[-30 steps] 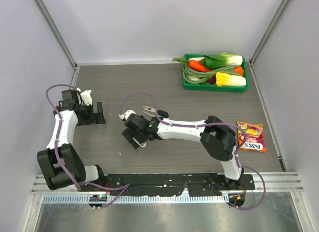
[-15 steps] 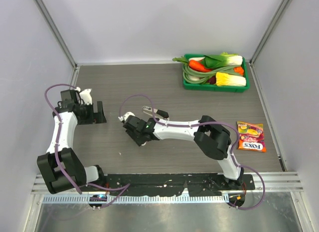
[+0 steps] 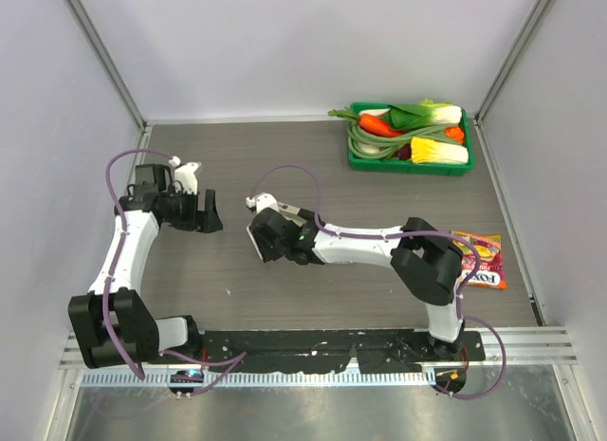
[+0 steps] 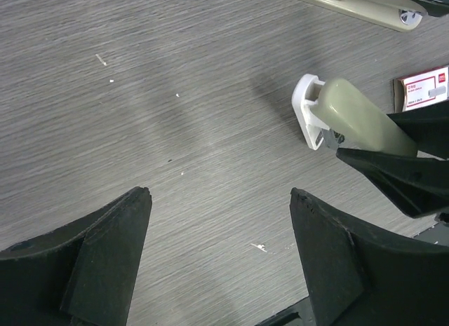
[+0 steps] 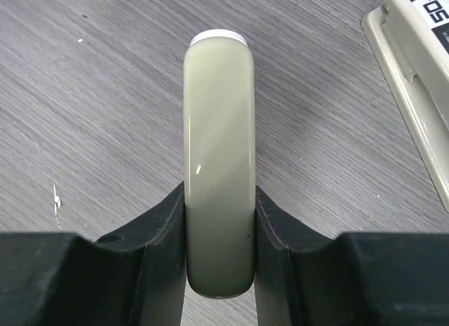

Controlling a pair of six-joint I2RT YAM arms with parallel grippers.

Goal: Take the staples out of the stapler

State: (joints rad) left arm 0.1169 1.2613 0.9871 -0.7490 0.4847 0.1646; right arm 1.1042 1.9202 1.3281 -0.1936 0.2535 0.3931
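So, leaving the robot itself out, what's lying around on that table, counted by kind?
Small stapler, held in the right gripper: 1
Longer olive item, probably another stapler: 1
Pink-and-white box: 1
Green tray of vegetables: 1
Candy bag: 1
Total: 5

stapler (image 5: 217,165): glossy, smooth plastic top
table (image 5: 91,94): matt grey woodgrain
right fingers (image 5: 165,228): matt black plastic

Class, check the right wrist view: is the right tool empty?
No: the right tool is shut on the small pale olive-grey stapler, pressing both its sides.
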